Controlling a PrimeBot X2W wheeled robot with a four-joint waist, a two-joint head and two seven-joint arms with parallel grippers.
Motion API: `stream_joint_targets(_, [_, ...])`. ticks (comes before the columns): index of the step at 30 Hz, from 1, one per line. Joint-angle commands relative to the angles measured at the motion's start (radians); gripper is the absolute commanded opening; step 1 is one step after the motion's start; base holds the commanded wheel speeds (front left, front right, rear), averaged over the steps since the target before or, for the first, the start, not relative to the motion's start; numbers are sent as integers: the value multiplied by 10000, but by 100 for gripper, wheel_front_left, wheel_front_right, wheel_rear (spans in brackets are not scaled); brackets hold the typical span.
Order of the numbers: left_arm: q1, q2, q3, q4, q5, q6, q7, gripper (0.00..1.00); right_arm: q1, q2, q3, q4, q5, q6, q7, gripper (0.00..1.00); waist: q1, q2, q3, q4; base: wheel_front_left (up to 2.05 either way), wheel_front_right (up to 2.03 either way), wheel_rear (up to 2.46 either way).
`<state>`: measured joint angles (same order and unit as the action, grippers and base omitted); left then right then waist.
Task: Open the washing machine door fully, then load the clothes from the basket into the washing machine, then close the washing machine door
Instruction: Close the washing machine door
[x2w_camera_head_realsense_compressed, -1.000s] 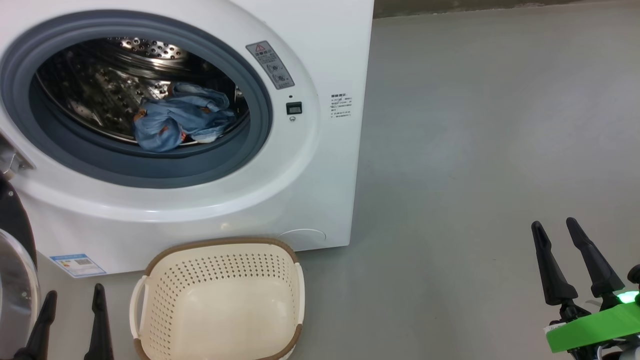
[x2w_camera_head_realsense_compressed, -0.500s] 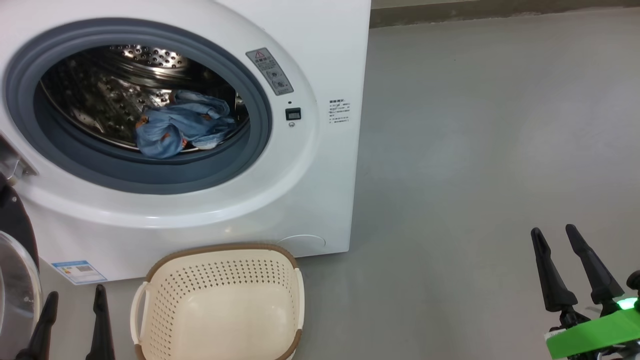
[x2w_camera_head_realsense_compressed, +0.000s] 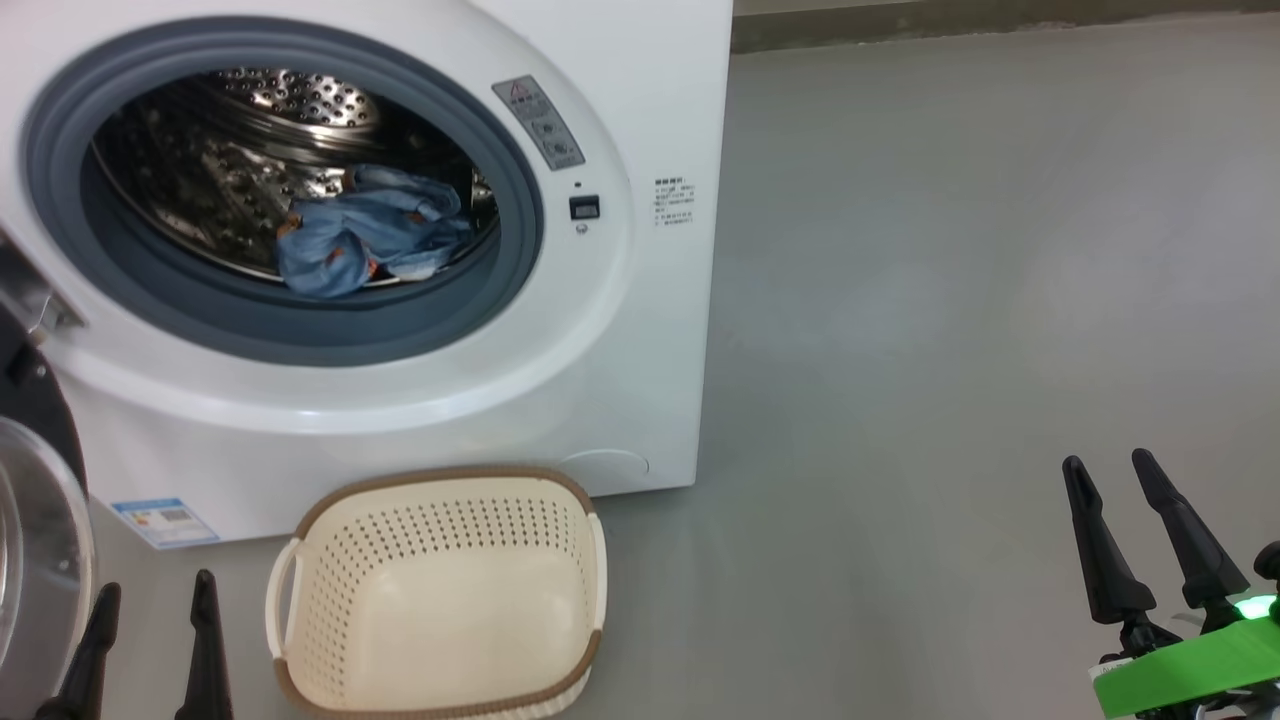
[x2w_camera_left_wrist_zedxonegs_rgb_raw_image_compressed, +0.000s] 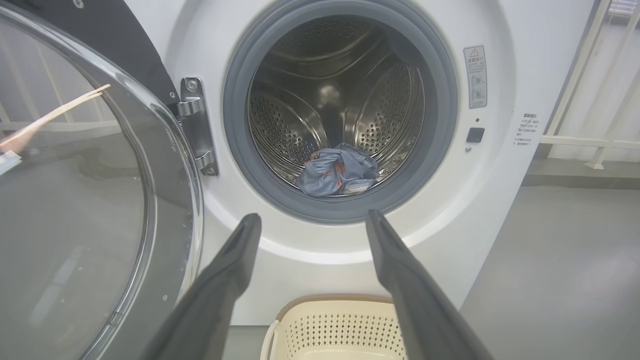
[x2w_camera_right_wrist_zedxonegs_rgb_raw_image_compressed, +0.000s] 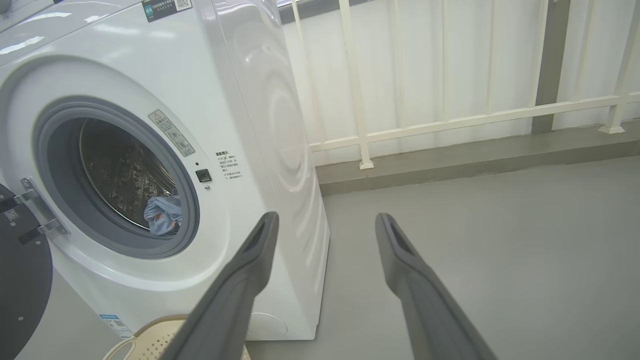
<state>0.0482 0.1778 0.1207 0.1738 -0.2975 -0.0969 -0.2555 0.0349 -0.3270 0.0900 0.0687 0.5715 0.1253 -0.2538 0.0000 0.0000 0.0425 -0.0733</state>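
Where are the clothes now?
In the head view, upper left: the clothes lie low in the drum of the washing machine, just behind the grey gasket, above the empty basket.

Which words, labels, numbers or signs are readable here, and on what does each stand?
No wording is legible.
Grey sticker on the washing machine front: red warning triangle; writing too small.
Small printed block right of it: too small.
Blue label, low on the front: blurred.
Dark sticker on the machine's top, with a square code: blurred.
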Motion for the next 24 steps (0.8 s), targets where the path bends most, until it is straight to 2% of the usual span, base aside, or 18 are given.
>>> stream_joint_targets(1, [-57,199,322,-306,104,-49,-63,100,58,-331,98,-283,97,54,-80,100,0,0,6,6,-173,173,0])
stream_joint_targets(12, [-24,258,258,-473,40,-131,-63,100,49,-330,98,-317,72,54,-80,100,0,0,10,55,-144,144,0])
stream_joint_targets(24, [-106,149,256,-435,26,-99,-63,100,-6,-287,164,-348,26,54,-80,100,0,0,85,212,-16,16,0])
